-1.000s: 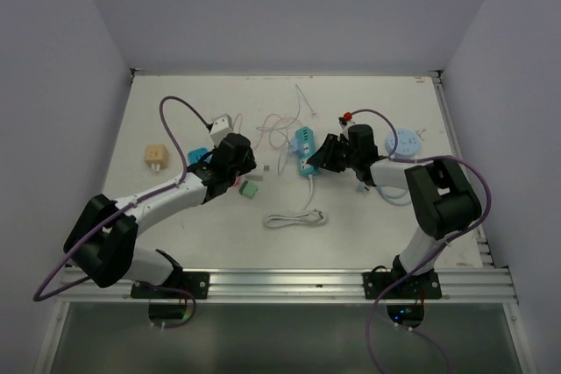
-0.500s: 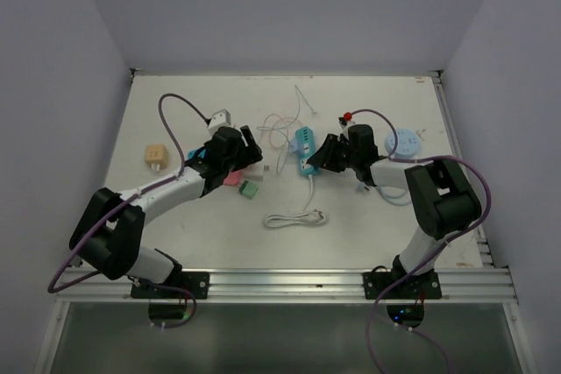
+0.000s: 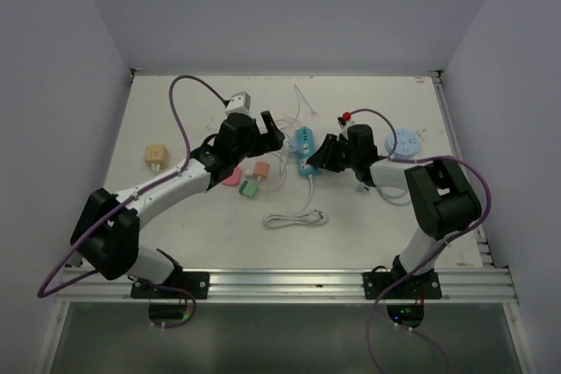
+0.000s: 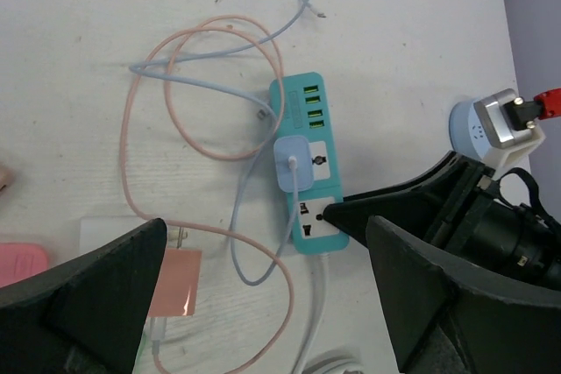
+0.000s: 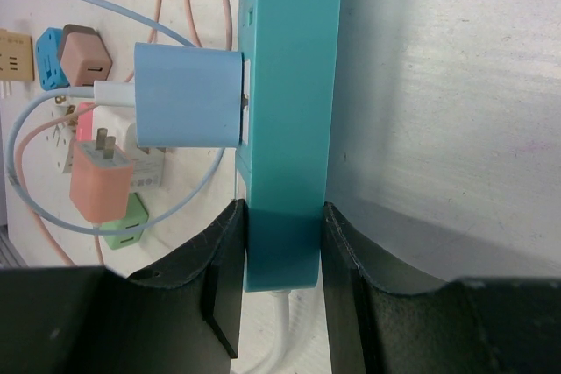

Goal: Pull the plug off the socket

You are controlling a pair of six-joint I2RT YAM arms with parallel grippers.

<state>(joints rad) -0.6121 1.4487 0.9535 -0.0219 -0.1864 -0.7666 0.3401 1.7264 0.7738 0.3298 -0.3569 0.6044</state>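
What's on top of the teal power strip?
On the teal power strip, a light blue plug sits in the middle socket, white cable leaving it; its prongs are hidden inside. USB ports and end socket are bare. The right gripper clamps the strip's end.

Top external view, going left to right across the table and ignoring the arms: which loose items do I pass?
Tan plug adapter → green adapter → teal power strip → round pale blue socket unit
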